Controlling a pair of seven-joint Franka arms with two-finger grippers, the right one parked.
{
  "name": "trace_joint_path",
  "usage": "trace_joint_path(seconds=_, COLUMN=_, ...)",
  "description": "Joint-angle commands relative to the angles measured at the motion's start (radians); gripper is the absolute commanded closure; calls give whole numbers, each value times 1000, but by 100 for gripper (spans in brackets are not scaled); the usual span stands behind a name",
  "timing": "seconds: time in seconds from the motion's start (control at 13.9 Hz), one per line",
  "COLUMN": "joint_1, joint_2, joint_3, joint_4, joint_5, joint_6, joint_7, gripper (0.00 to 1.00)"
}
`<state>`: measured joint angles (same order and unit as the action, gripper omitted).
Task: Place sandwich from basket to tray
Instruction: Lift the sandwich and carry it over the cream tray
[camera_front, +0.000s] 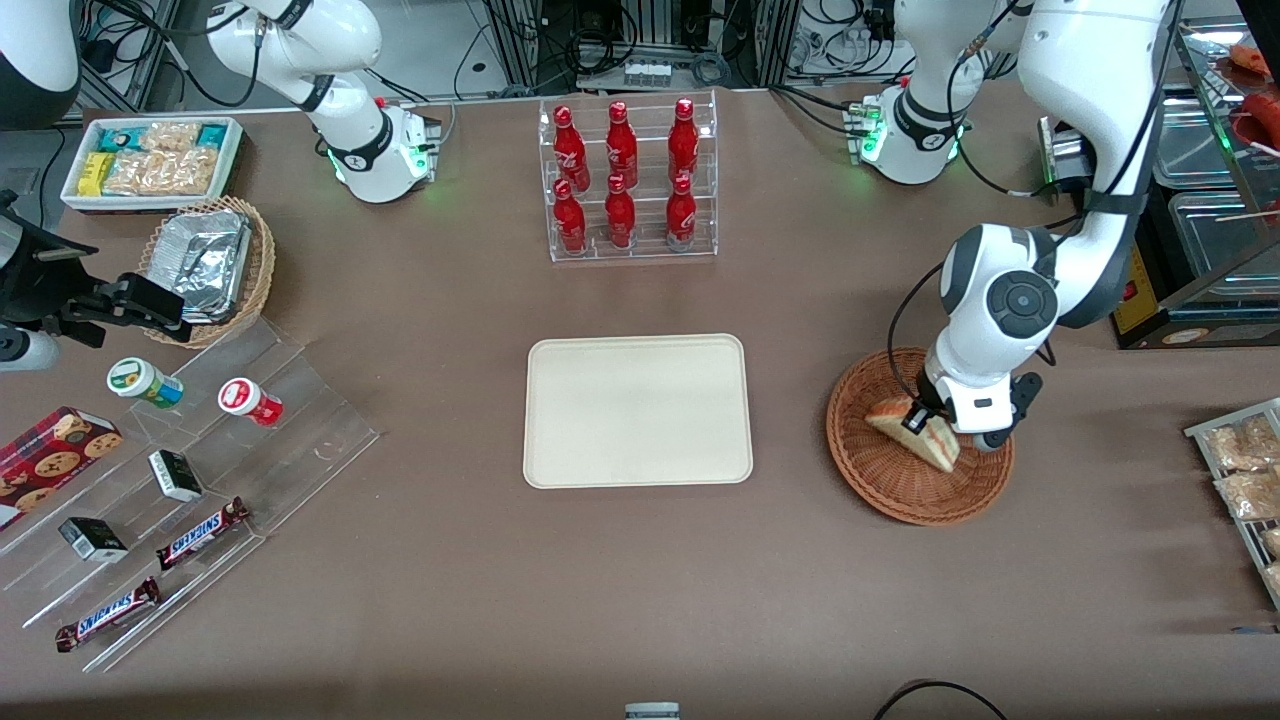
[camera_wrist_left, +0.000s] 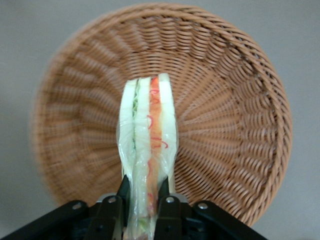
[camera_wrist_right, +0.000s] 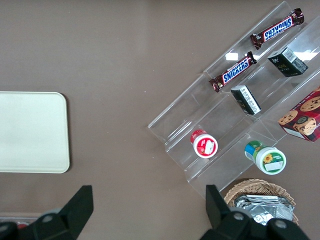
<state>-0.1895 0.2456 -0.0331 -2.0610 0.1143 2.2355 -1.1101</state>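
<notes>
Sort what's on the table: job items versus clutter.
Job: sandwich, clamped in the pincer over the basket; tray, bare.
Clutter: bottle rack, Snickers bars, cookie box, foil containers, snack bin.

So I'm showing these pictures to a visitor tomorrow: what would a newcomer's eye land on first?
Probably the pincer, shut on the sandwich over the basket at the working arm's end of the table. Next, the bare cream tray mid-table, beside the basket. Then the clear rack of red bottles, farther from the front camera than the tray.
</notes>
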Motion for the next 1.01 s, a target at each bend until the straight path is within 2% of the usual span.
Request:
trace_joint_path(seconds=0.0, joint_1=-60, joint_2=-57, joint_3=-11, joint_4=184, joint_5=16, joint_6=-317, joint_7=52, gripper=100)
trace_joint_path(seconds=0.14, joint_1=-131, joint_2=-31, joint_3=-25, joint_4=325, joint_5=1, joint_6=-436, joint_7=47, gripper=100)
trace_joint_path(seconds=0.36, joint_1=-241, joint_2=29, joint_3=-25, joint_4=452, joint_5=-80, joint_6=-456, joint_7=35, gripper=100)
trace_joint_path(seconds=0.58, joint_1=-350, joint_2=111, joint_3=-25, joint_4=528, joint_5=-84, joint_6=-442, joint_7=33, gripper=100)
trace_joint_path(seconds=0.94, joint_1=-543, joint_2=392, joint_3=-22, joint_4=763, joint_5=-42, joint_6=-364, joint_7=33, gripper=100)
